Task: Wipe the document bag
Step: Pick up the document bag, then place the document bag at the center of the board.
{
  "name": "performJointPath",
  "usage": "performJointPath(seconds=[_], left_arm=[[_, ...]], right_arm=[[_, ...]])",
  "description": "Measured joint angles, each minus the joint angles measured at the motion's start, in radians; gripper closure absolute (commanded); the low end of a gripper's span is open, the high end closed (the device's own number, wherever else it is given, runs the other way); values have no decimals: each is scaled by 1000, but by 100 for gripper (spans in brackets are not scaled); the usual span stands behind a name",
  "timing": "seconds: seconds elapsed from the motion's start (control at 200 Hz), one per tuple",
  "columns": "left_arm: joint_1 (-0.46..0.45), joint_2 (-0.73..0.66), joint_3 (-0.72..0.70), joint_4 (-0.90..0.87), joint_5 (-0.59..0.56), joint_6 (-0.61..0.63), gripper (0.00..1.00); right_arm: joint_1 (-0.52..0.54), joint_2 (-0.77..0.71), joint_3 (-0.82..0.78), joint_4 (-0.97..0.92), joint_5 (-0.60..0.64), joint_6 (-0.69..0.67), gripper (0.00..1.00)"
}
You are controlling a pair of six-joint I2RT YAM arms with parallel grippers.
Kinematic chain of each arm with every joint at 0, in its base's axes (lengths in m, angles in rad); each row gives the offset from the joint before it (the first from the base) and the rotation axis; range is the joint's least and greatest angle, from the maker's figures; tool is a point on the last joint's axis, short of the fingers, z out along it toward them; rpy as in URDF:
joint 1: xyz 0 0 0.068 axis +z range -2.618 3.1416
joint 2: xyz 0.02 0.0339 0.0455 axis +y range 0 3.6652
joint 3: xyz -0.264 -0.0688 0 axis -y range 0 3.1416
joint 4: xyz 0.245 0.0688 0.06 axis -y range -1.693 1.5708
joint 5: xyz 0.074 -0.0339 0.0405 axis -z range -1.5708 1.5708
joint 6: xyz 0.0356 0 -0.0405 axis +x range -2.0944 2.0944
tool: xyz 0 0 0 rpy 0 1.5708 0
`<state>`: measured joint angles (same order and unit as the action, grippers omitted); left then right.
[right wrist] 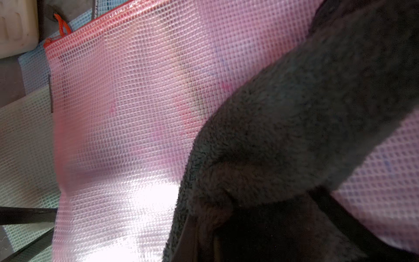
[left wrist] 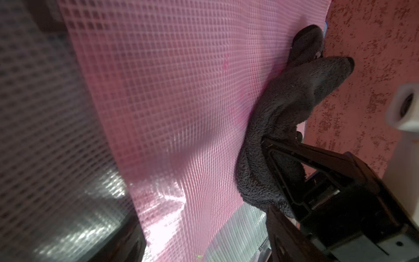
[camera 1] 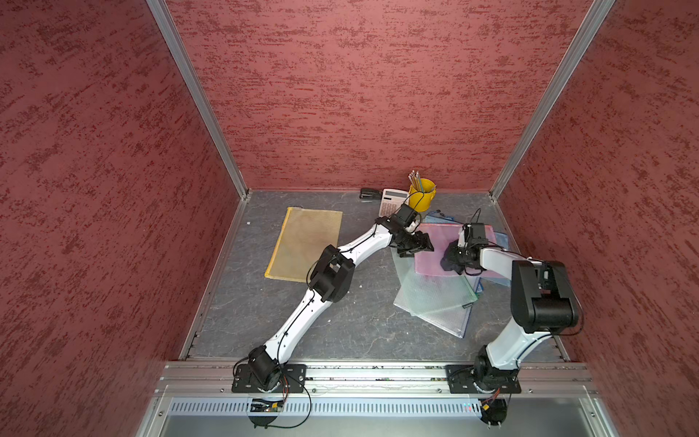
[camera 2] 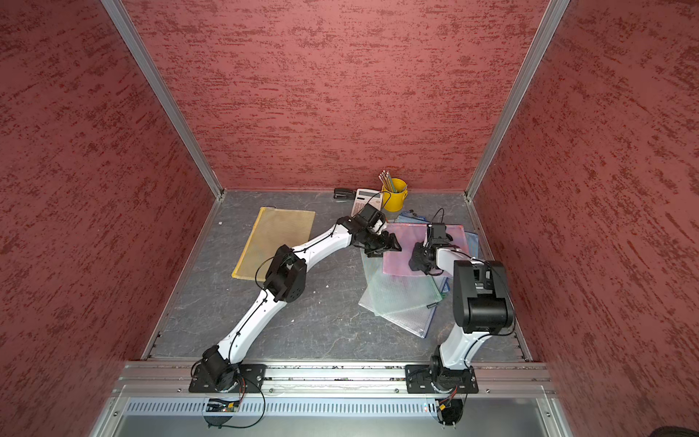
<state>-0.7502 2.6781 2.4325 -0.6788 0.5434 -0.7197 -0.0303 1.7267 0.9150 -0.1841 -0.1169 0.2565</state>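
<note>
On the table (camera 1: 359, 325), a stack of bags (camera 1: 431, 299) lies right of centre in both top views. The top document bag (camera 1: 440, 236) lies uppermost on it, and the cloth (camera 1: 450, 261) rests on that bag's lower half. A lone bag (camera 1: 304, 244) lies flat left of centre (well apart from the stack). Above, by the back wall, sit a stapler (camera 1: 370, 194), a calculator (camera 1: 391, 200) and a pencil cup (camera 1: 423, 196), left to right.

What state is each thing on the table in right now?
pink document bag, flat atop the bag stack
dark cloth, bunched, pressed on the pink bag, clamped in right gripper
right gripper, shut on the dark cloth
left gripper, open, at the pink bag's edge
yellow bag, flat, lying apart
yellow cup, upright, holding pencils
</note>
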Motion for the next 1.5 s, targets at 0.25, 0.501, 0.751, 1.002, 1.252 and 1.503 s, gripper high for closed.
performJointPath(seconds=[0.25, 0.501, 0.751, 1.002, 1.252, 1.503], left_arm=[[4, 5, -70, 162, 66, -87, 48], [7, 6, -74, 225, 90, -118, 91], [16, -22, -96, 203, 105, -14, 100], [48, -399, -388, 218, 189, 119, 100], [224, -929, -931, 320, 260, 134, 100], [282, -999, -1289, 174, 166, 196, 100]], right_arm=[[-2, 5, 5, 0, -8, 0, 100], [-4, 17, 35, -34, -10, -1, 100], [-34, -37, 200, -194, 69, -30, 100], [-49, -183, 588, -265, 169, -97, 100], [51, -260, 636, -298, 149, -108, 100], [358, -239, 495, -316, 117, -74, 100]])
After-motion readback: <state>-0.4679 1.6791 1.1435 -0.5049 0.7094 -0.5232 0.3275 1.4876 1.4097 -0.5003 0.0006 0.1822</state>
